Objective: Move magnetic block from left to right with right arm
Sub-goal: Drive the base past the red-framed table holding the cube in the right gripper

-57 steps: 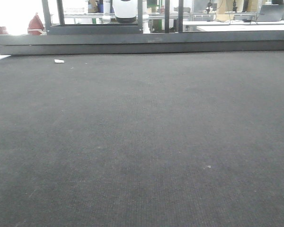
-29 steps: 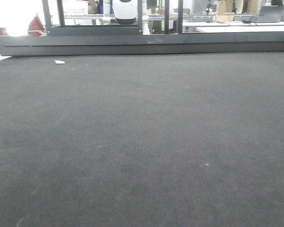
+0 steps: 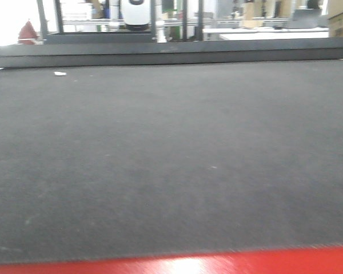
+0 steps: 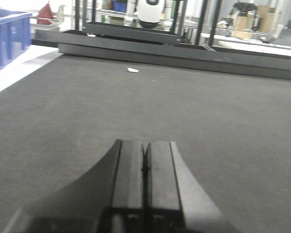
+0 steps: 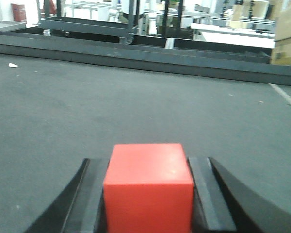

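The magnetic block [image 5: 149, 189], a plain bright-red cube, sits between the two black fingers of my right gripper [image 5: 149, 162], which is shut on it well above the dark carpet. Each pad lies against a side face of the cube. In the left wrist view my left gripper [image 4: 145, 160] is shut with its pads pressed together and nothing between them, well above the carpet. In the front-facing view neither gripper shows. A blurred red band [image 3: 171, 264] runs along that view's bottom edge, and I cannot tell what it is.
A dark raised ledge [image 4: 184, 53] borders the far side of the carpet [image 3: 171, 148]. A small white scrap [image 4: 133, 70] lies near it. A blue crate [image 4: 7, 36] stands at the far left. Cardboard boxes [image 5: 286, 34] stand at the far right, beyond a white floor line [image 5: 286, 97].
The front-facing view has shifted, with the background sliding left. A red band has come in along its bottom edge, which was not there half a second ago.
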Robot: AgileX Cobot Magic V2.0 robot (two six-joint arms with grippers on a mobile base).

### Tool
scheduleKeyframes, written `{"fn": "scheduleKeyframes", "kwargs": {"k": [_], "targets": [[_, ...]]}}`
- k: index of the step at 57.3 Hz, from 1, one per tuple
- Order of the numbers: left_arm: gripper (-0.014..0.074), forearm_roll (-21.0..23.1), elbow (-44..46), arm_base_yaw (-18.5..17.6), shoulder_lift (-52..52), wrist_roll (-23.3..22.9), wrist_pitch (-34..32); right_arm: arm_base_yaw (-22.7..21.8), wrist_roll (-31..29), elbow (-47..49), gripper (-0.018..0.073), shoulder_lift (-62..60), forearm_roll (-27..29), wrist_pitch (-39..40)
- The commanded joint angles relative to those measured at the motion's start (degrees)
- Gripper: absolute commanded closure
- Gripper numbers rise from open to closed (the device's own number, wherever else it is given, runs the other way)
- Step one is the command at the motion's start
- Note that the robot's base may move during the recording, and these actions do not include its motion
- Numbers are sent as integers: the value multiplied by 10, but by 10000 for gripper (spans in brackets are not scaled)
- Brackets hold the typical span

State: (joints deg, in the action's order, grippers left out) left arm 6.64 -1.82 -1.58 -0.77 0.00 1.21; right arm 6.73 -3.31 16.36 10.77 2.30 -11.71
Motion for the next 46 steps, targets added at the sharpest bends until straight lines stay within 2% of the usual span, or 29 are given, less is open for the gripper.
{"fn": "scheduleKeyframes", "kwargs": {"k": [1,46], "targets": [[722,1,-4,-4,-7,0,-46,-3,-3,16,204,5,-5,48],[722,1,-4,-4,-7,0,-46,-3,-3,16,204,5,-5,48]]}}
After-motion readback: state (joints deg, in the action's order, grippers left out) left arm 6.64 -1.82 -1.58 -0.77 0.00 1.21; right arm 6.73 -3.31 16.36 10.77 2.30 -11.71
